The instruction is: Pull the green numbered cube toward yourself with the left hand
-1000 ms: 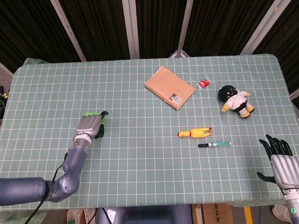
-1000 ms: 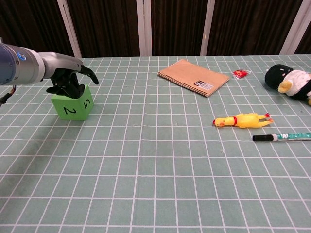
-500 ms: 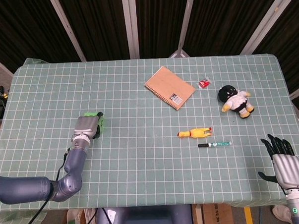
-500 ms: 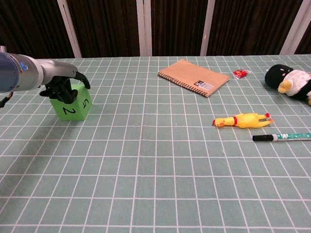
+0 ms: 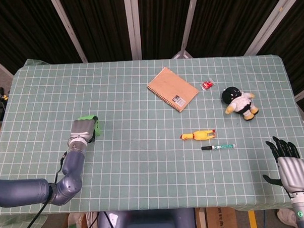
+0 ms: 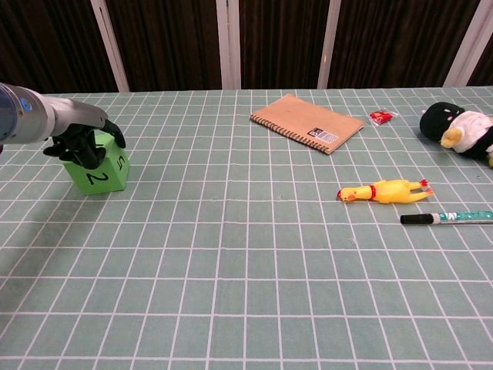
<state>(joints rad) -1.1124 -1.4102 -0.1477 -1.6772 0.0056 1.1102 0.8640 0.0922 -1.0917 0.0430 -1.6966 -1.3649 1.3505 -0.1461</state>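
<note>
- Since a second ago the left hand (image 5: pixel 80 131) and the green numbered cube (image 5: pixel 91 122) have slid together, down and left across the table (image 5: pixel 141 94) toward the robot's side. Nothing else budged.
- Head view: the cube sits at about 9 o'clock from the table's middle, mostly tucked under the hand, with just a green edge poking out at the hand's 1 o'clock. You can't read the fingers from here because the back of the hand covers them. The right hand (image 5: pixel 288 164) hangs off the near right corner at about 4 o'clock, fingers spread, holding nothing.
- Chest view: much clearer. The left hand (image 6: pixel 77 139) is draped over the top of the cube (image 6: pixel 98 168), dark fingers (image 6: pixel 113 135) curled over the upper edge, hooking it rather than squeezing it. The 2 face looks at the camera. The right hand isn't in this shot.
- Bystanders well off toward 3 o'clock: notebook (image 6: pixel 307 122), rubber chicken (image 6: pixel 383 190), marker (image 6: pixel 447 217), plush toy (image 6: pixel 461 129), small red thing (image 6: pixel 378 116).
- My read: we're mid-pull. Next move is more of the same, I'd say. Keep the fingers pressed down behind that edge and drag toward 6 o'clock. If the hand lifts, the cube could tip or slip out.
</note>
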